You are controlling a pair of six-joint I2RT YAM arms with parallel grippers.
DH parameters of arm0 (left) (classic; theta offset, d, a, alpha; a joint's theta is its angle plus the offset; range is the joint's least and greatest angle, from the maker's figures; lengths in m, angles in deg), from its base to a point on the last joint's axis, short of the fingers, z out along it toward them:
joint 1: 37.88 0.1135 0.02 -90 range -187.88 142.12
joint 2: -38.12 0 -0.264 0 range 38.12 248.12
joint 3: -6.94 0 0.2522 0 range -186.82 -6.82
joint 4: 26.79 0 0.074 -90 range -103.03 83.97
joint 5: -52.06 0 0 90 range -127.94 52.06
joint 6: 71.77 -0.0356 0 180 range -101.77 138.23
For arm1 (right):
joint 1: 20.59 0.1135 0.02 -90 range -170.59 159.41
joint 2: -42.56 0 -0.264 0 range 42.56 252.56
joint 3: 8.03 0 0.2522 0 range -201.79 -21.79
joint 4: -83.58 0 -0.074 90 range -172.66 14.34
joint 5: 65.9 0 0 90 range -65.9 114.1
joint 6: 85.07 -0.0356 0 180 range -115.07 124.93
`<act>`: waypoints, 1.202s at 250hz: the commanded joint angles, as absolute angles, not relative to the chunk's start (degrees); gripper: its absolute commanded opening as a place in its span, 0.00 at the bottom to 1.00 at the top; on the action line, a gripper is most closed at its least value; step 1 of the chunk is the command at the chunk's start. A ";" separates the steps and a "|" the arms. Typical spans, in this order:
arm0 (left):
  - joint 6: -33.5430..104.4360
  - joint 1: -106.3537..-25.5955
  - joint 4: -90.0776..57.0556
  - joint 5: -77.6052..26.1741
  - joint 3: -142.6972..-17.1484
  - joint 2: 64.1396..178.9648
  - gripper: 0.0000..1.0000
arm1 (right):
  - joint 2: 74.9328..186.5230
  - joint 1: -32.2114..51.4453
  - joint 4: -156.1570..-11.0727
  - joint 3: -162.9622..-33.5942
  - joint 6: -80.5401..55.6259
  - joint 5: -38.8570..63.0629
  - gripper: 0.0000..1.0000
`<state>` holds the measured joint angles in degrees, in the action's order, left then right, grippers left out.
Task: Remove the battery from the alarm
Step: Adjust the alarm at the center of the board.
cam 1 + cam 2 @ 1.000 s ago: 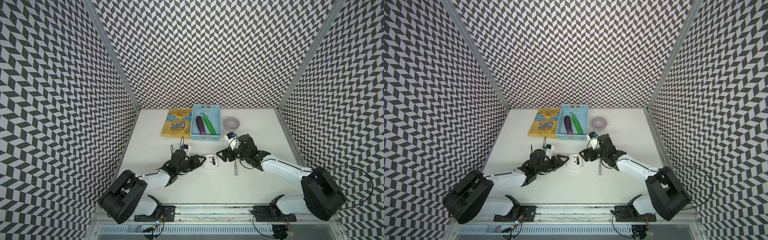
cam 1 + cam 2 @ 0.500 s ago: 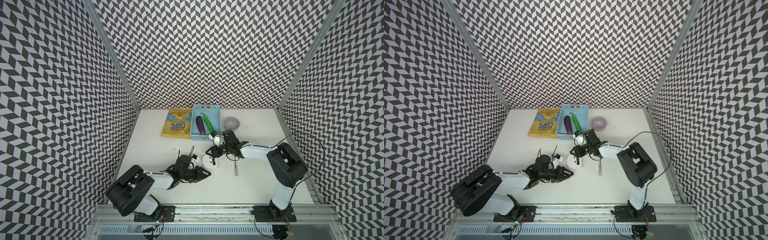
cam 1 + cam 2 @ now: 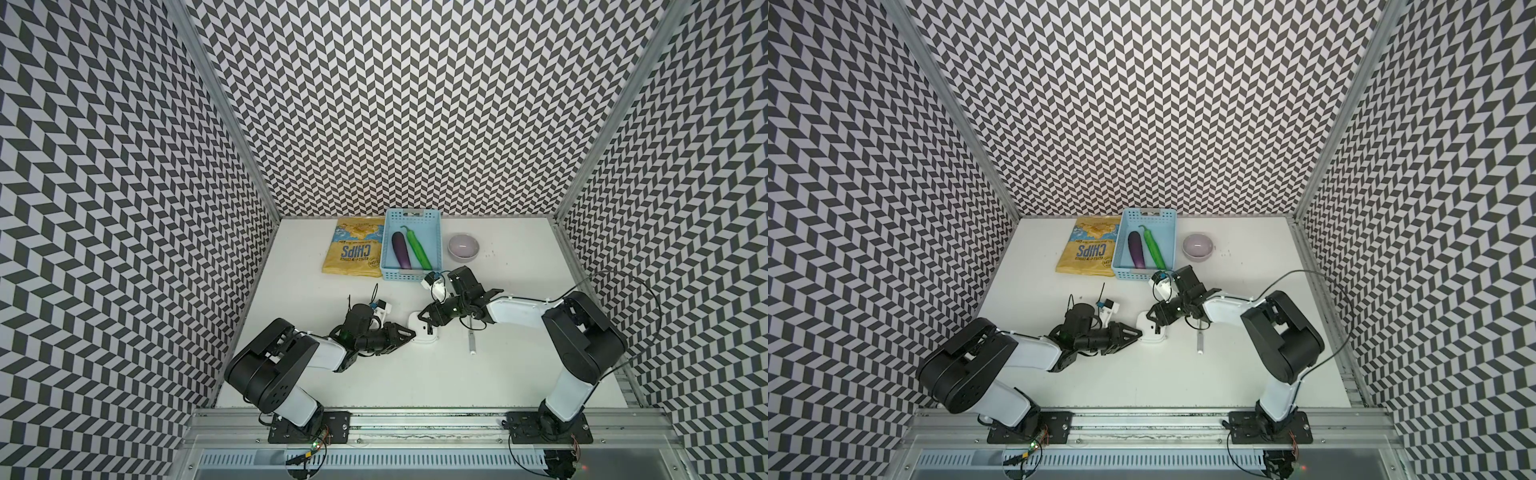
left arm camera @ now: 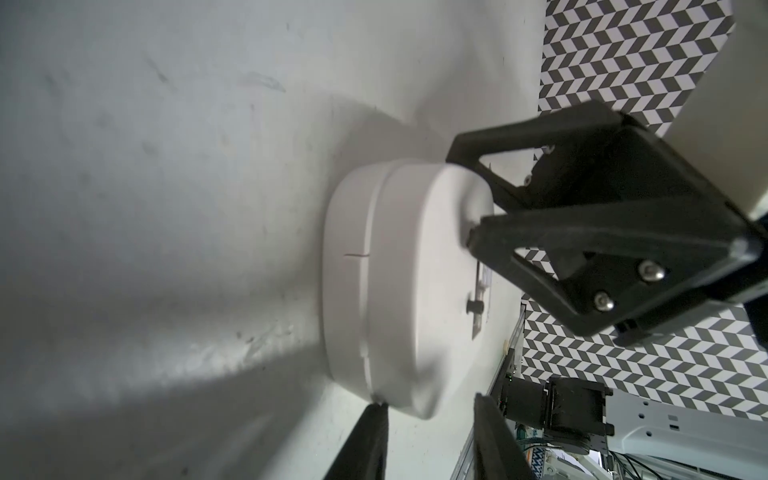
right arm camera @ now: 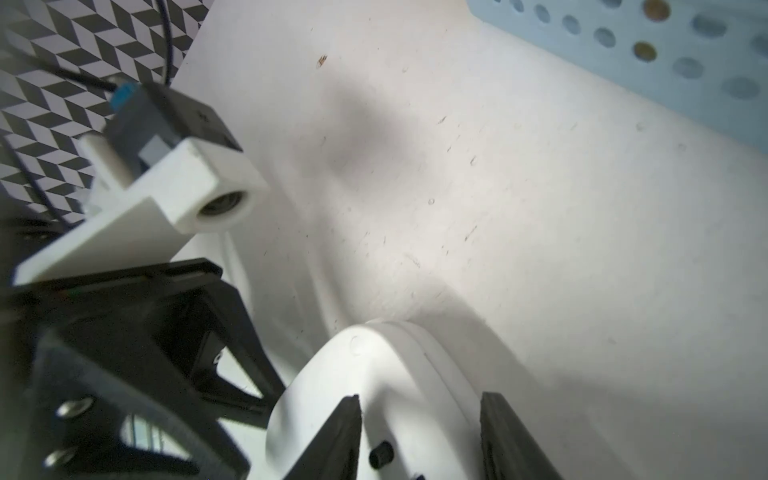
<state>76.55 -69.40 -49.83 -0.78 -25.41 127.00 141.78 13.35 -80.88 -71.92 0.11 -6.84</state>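
Left wrist view: the alarm [image 4: 399, 266] is lying face down on the table [image 4: 166, 166], mid-frame. I'm resting the right gripper [image 4: 463, 201], tips parted, on its back. The left gripper [image 4: 428, 401] is straddling its corner, grip unclear.

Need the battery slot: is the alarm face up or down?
Face down: the alarm lies flat, its back with the black knob facing up.

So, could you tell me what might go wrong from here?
The right gripper touches the smooth back of the alarm and may slip or shove it. The left gripper meets only a corner, so the alarm might pivot. The screwdriver lies close beneath the right arm and could get knocked.
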 commanded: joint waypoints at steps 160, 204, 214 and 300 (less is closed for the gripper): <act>67.58 -65.13 -35.26 -7.72 -25.67 113.86 0.61 | 125.24 16.40 -77.84 -57.42 -7.49 -11.09 0.60; 62.82 -64.83 -30.35 -14.68 -28.12 104.80 0.71 | 118.68 11.34 -66.79 -60.66 -12.08 10.46 0.61; 62.48 -64.82 -30.79 -16.04 -28.51 103.11 0.74 | 117.47 11.25 -63.77 -61.09 -13.57 16.66 0.61; 61.03 -64.50 -33.24 -18.33 -34.62 103.62 0.82 | 116.30 12.68 -61.67 -54.72 -22.29 27.04 0.57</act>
<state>62.98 -64.90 -33.08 -17.41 -31.79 102.04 114.99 11.31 -62.78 -56.38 -18.78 22.91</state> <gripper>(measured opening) 0.812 0.588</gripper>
